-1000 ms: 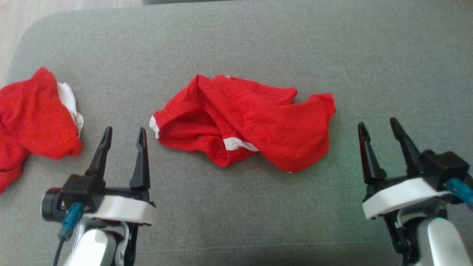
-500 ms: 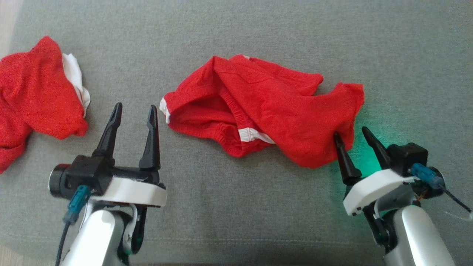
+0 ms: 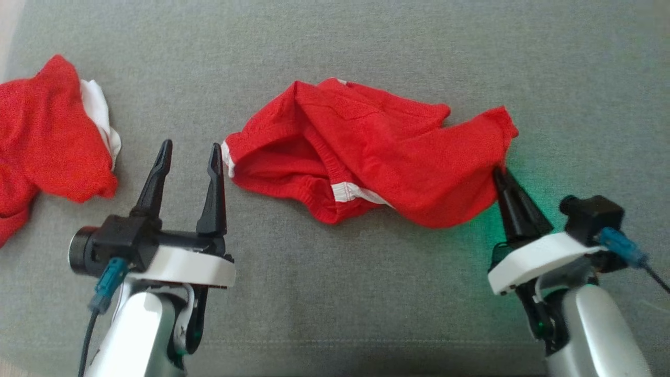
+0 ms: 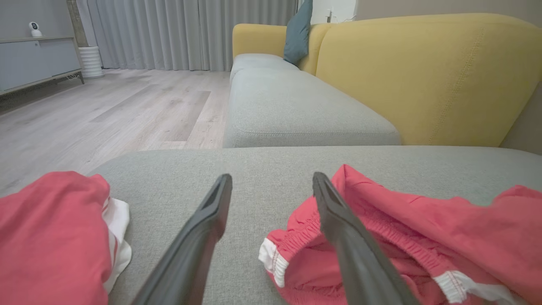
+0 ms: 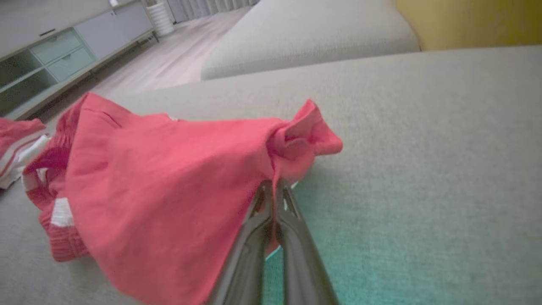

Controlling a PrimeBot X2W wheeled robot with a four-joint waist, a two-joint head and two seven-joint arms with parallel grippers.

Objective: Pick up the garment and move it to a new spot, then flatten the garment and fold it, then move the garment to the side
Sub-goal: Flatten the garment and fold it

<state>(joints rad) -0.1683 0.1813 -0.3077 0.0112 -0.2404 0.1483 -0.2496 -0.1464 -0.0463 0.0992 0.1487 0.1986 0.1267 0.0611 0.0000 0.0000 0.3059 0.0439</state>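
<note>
Far left, a red heap point(image 3: 47, 141) with a white lining lies crumpled near the cushion point(image 3: 335, 36) edge, well apart from the action. By the look of it, that's not the piece in play.

Next along, the left gripper point(image 3: 191, 146) hovers low over the grey cushion with its fingers point(image 3: 212, 178) spread wide and nothing between them. The inner finger stands just beside the garment's white-trimmed hem point(image 3: 226, 157). The left wrist view shows the same, the gripper point(image 4: 271, 182) open with bare cushion in the gap. I'd say it's parked there on purpose, ready to take that near end once the cloth comes up.

Centre stage is the garment point(image 3: 366, 152), bunched on the cushion with its elastic waistband point(image 3: 324, 157) folded inward and ridges running across it. It's nowhere near flat.

Over to the right, and here's the grip. The right gripper point(image 3: 501, 175) has its fingers pressed together on the garment's right corner. From the right wrist view, the gripper point(image 5: 273, 186) pinches a puckered tuft of the garment point(image 5: 169, 178), while a green glow point(image 5: 360, 262) spills on the cushion beneath.

Why a corner? Lifted from there, the cloth should hang and open out instead of balling up. The pinch looks thin, though, so a quick pull could slip it free.
</note>
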